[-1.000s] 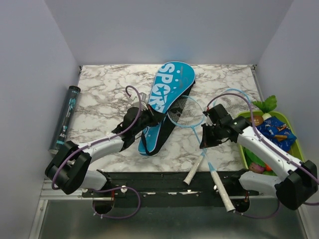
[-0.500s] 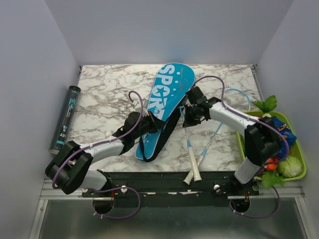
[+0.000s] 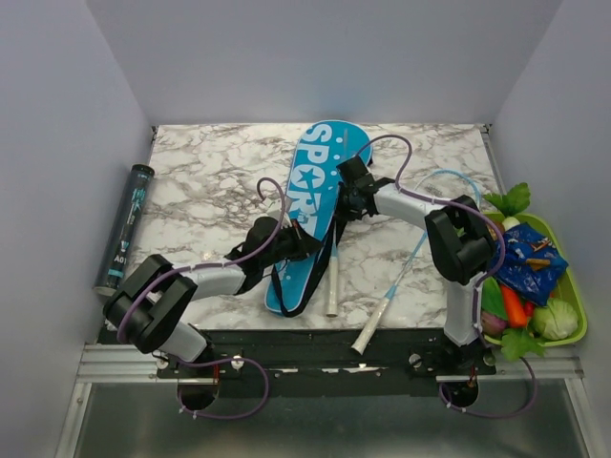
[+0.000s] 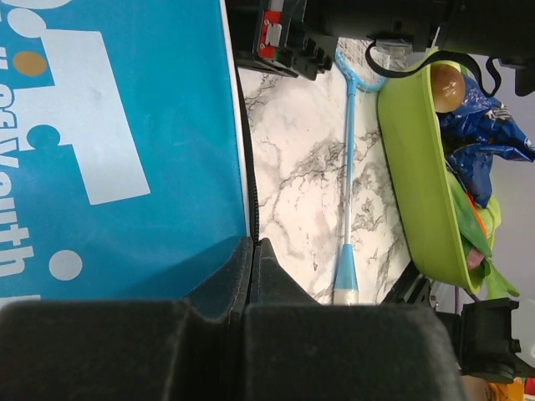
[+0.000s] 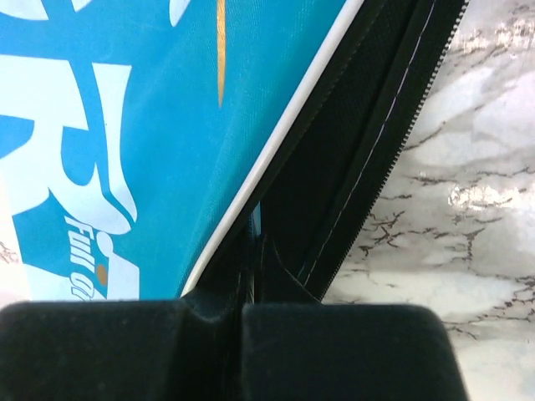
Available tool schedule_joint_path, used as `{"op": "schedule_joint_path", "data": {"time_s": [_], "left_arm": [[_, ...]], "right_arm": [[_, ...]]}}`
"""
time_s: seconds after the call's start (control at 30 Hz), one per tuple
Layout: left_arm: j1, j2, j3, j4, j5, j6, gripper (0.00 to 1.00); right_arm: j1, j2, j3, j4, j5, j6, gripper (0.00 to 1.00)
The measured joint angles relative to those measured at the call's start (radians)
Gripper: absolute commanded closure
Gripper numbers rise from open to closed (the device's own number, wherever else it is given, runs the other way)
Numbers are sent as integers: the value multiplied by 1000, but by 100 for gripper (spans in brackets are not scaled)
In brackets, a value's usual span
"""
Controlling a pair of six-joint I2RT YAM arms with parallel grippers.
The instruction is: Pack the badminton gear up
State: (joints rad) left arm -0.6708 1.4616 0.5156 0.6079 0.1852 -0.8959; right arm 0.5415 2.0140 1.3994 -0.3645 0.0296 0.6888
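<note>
Your left gripper (image 4: pixel 253 251) pinches the bag (image 3: pixel 320 162) flap; the right gripper (image 5: pixel 253 242) clamps the racket (image 3: pixel 332 277), whose head could snag the zipper (image 5: pixel 386 159) if you push crooked

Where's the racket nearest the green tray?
Top view: the racket lies slanted on the table's right half, between the bag and the green tray, handle toward the near edge.

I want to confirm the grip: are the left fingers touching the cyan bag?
Touching. The left wrist view shows the left fingers pinched shut on the cyan bag at its black edge.
</note>
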Motion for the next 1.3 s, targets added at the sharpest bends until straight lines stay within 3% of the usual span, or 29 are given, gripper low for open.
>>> {"op": "schedule_joint_path", "data": {"time_s": [0.07,0.1,0.2,0.3,0.53,0.77,1.03,1.3], "left_arm": [[0,14,2,14,5,-3,100],[0,22,3,20,6,-3,100],[0,38,11,31,8,-4,100],[0,47,14,39,11,-4,100],[-6,64,36,41,14,-3,100],[-6,69,51,41,14,6,100],[-6,69,51,42,14,12,100],[-7,71,51,43,14,11,100]], "right_arm": [[-2,6,2,18,4,5,78],[-3,6,2,22,5,8,63],[-5,3,-3,45,7,11,46],[-10,-30,-39,61,6,-1,38],[-13,-271,-181,9,-20,-72,37],[-13,-537,-432,-36,-194,-143,37],[11,-619,-638,-43,-393,-154,37],[47,-623,-719,31,-447,-101,37]]}}
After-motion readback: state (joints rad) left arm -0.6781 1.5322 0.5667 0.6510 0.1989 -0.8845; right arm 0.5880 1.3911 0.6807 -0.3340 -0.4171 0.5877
